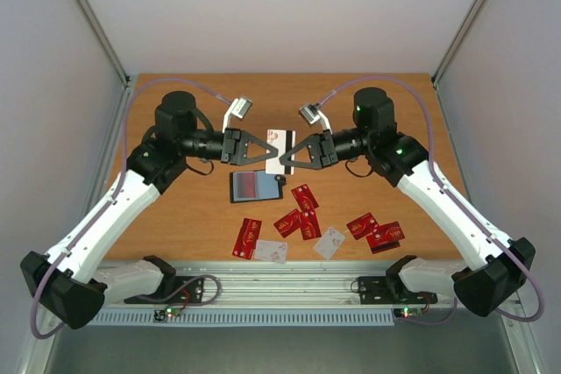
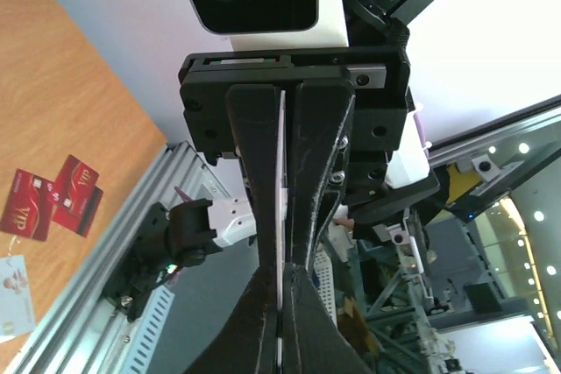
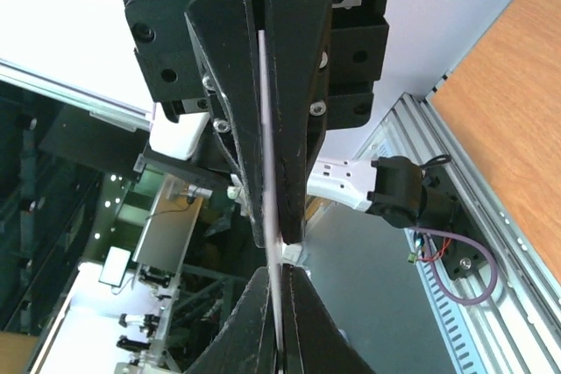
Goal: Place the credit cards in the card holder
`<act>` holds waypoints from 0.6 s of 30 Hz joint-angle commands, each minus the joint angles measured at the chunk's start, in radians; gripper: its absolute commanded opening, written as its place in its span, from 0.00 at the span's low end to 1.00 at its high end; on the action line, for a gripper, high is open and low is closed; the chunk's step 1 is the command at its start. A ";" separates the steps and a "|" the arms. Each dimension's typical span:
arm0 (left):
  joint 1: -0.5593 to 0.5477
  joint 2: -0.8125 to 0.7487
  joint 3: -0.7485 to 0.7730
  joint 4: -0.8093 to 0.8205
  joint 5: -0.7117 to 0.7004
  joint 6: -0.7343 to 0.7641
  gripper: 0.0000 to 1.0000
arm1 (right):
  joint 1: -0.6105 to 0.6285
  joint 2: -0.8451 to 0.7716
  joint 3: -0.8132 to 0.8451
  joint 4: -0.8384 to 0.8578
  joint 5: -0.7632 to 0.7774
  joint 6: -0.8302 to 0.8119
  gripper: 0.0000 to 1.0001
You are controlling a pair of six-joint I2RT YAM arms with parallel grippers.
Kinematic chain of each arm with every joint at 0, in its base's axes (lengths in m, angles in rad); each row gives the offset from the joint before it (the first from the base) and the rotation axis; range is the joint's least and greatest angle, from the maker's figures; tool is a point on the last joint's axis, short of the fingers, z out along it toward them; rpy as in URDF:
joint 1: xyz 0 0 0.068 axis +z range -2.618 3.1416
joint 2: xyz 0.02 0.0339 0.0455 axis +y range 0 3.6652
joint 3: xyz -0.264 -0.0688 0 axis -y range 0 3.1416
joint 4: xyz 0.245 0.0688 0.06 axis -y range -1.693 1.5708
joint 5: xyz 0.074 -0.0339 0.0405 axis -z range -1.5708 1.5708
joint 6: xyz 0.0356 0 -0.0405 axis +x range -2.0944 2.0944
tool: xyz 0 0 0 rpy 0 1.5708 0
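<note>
Above the middle of the wooden table [image 1: 202, 216], a white card [image 1: 279, 139] with a dark stripe is being held in the air from both sides at once. It is being pinched along its left edge by the left gripper [image 1: 266, 151] and along its right edge by the right gripper [image 1: 291, 156]. Both pairs of jaws are being pressed shut on the thin card, with no gap showing beside it. In both wrist views the card is being shown edge-on, as a pale line sandwiched between two sets of black fingers that are being brought nearly tip to tip. Just below the held card in the top view, the card holder [image 1: 252, 187] is being shown open and flat on the table, its inside face looking mostly light blue. The other credit cards [image 1: 308, 224] are being shown scattered on the wood nearer the arm bases. Red ones are being grouped loosely right of the holder, two more red ones [image 1: 375, 231] are being overlapped farther right, and two pale ones [image 1: 330, 243] are being displayed near the front edge.
</note>
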 commanded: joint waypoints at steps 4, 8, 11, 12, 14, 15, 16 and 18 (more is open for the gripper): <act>0.004 0.002 -0.024 0.057 -0.003 -0.027 0.00 | -0.003 0.024 0.064 -0.029 0.026 -0.039 0.43; 0.006 0.012 0.030 -0.212 -0.122 0.118 0.00 | -0.004 0.009 0.073 -0.204 0.166 -0.134 0.62; 0.020 0.018 0.065 -0.445 -0.250 0.258 0.00 | -0.006 -0.005 0.044 -0.284 0.275 -0.154 0.63; 0.026 0.019 0.070 -0.504 -0.295 0.293 0.00 | -0.007 -0.005 0.036 -0.317 0.321 -0.155 0.62; 0.043 0.010 0.056 -0.573 -0.384 0.321 0.00 | -0.006 -0.007 0.017 -0.376 0.407 -0.147 0.61; 0.050 0.000 0.035 -0.577 -0.425 0.319 0.00 | -0.006 -0.006 0.006 -0.400 0.453 -0.134 0.61; 0.057 -0.014 0.001 -0.571 -0.456 0.310 0.00 | -0.007 -0.006 -0.009 -0.411 0.476 -0.117 0.61; 0.067 -0.028 -0.066 -0.524 -0.496 0.281 0.00 | -0.006 -0.003 -0.049 -0.393 0.499 -0.092 0.60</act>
